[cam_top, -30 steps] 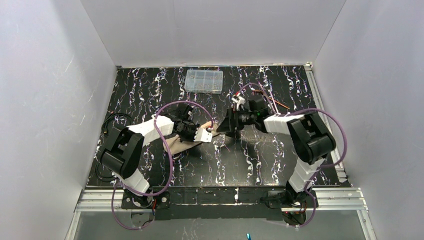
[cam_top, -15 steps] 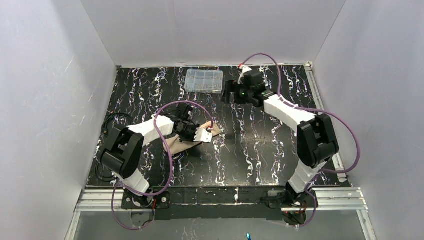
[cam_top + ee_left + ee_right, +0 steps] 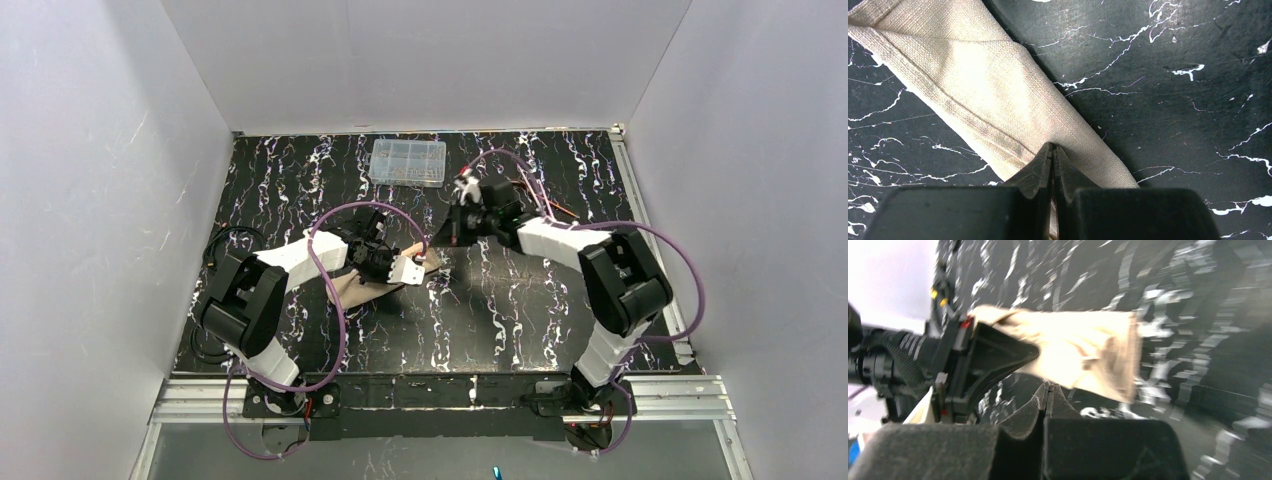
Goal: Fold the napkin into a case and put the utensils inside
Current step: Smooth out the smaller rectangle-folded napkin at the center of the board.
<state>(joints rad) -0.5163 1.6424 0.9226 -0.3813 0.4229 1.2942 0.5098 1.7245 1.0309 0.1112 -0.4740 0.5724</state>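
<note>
Two arms reach inward over the black, white-veined surface (image 3: pixel 520 310). We see the left pincer (image 3: pixel 1052 150) clenched, its two dark fingers pressed flat against each other, with their tips resting on the napkin (image 3: pixel 973 85). Whether a pinch of cloth is caught between them we cannot tell. The napkin lies folded into a narrow layered band with a stitched hem running along its length. In the left wrist view it slants from the upper left corner down to the fingers. From above, the band lies left of the middle of the surface, mostly hidden under the left arm's wrist. One end pokes out to the right of the left pincer and the other end shows beneath the forearm.

We find the right pincer (image 3: pixel 1047 386) clenched too, its fingers together with nothing between them. From above it is just beyond the napkin's right end, near the cloth but apart from it. Its wrist view is blurred, yet we make out the cloth's squared end ahead of the fingertips. The black body of the left pincer bears on the cloth farther along.

We also see a clear plastic compartment box (image 3: pixel 408 162) near the far edge of the surface, well apart from the napkin. Purple cables (image 3: pixel 340 310) loop along both arms, and white walls (image 3: pixel 90 200) close in three sides.
</note>
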